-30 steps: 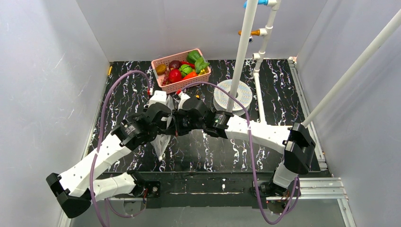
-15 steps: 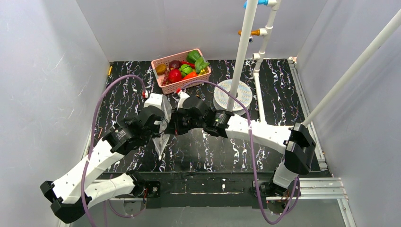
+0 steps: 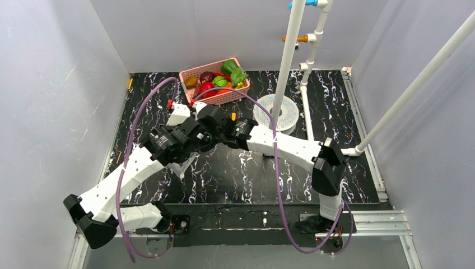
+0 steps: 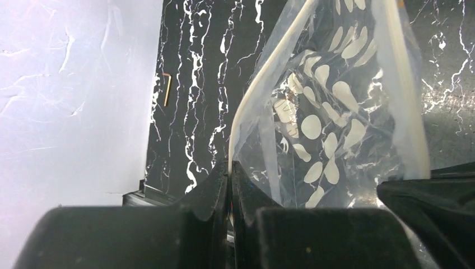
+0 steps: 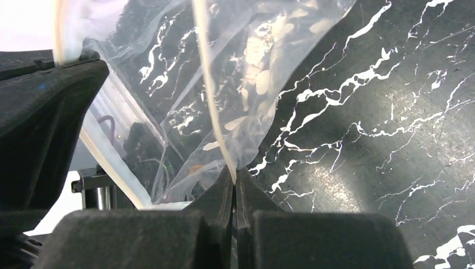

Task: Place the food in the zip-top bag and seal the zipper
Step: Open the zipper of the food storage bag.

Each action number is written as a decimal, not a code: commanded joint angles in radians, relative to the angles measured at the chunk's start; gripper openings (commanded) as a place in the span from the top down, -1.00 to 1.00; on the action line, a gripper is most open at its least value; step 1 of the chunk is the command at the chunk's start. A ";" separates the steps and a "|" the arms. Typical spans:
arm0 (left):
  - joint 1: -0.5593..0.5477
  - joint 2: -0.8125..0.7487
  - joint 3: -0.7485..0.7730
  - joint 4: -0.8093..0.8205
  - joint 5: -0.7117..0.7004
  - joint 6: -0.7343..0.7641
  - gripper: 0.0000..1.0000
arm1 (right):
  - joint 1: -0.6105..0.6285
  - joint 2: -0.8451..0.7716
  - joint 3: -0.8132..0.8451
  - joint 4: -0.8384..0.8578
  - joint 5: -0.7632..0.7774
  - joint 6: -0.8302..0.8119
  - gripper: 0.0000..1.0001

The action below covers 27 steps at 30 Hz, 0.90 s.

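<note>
We saw L gripper (image 4: 230,168) & R gripper (image 5: 233,174) each pinched tight on clear white-dotted plastic zip-top bag (image 4: 330,112), near pink lattice basket (image 3: 193,74).

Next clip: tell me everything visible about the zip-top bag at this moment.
The zip-top bag is clear, floppy, crinkled plastic printed with white dots, with a whitish zipper strip along its mouth edge. No food shows inside it. It hangs between the two arms over the black marbled table. The left gripper and the right gripper are each shut on that edge. Whether its bottom touches the table cannot be told.
</note>
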 commanded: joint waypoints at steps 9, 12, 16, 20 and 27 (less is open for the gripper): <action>0.027 -0.201 -0.177 0.289 0.061 0.091 0.91 | -0.069 -0.082 -0.140 0.265 -0.303 0.078 0.97; 0.027 -0.213 -0.204 0.348 0.061 0.109 0.86 | -0.069 -0.090 -0.151 0.289 -0.333 0.092 0.97; 0.030 -0.216 -0.214 0.394 0.072 0.122 0.61 | -0.069 -0.090 -0.150 0.285 -0.351 0.099 0.97; 0.034 -0.207 -0.219 0.413 0.079 0.127 0.44 | -0.069 -0.095 -0.150 0.290 -0.367 0.102 0.97; 0.033 -0.202 -0.210 0.409 0.092 0.160 1.00 | -0.069 -0.089 -0.125 0.269 -0.357 0.086 0.97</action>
